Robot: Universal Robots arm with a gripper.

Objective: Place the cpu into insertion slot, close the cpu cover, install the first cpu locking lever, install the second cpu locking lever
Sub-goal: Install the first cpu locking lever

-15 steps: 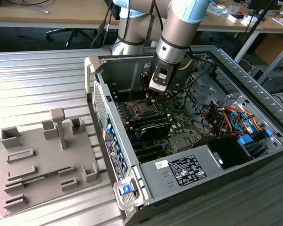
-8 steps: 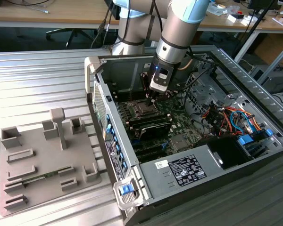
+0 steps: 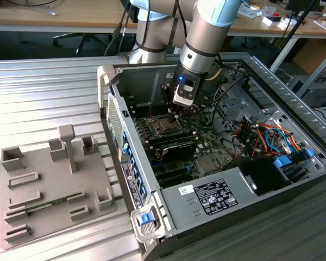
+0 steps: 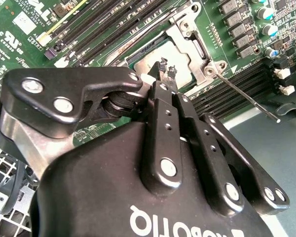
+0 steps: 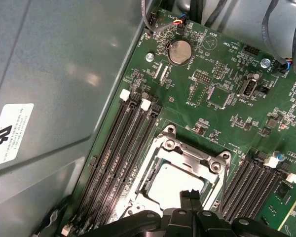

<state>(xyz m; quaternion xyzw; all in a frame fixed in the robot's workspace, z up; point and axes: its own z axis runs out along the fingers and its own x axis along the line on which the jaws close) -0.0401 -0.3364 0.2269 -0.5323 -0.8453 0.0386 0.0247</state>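
- The tool (image 4: 166,67) is clenched: its two dark fingertips (image 5: 186,195) are pressed together with nothing visible between them.
- It hangs from the arm inside the open computer case (image 3: 110,81), pointing down at the processor socket on the green motherboard (image 5: 222,94).
- The cpu (image 5: 173,185) sits in the socket directly beneath the tool's tips, silvery top facing up. Whether the tips touch it cannot be told.
- The cpu cover (image 5: 192,154) appears to lie flat around the cpu, framing it just past the tool's tips, with the chip's top showing through its open middle.
- A thin metal locking lever (image 4: 246,101) sticks out at an angle from one corner of the socket, near the tool and clear of the frame, its free end over the grey case floor.
- Rows of black memory slots (image 5: 116,148) flank the socket on both sides of the tool.
- A round coin battery (image 5: 179,52) sits on the board well beyond the tool's tips.
- Outside the case, well apart from the tool towards the exterior view's left, a grey fixture tray (image 3: 43,179) with upright holders rests on the ribbed metal surface (image 3: 43,92).
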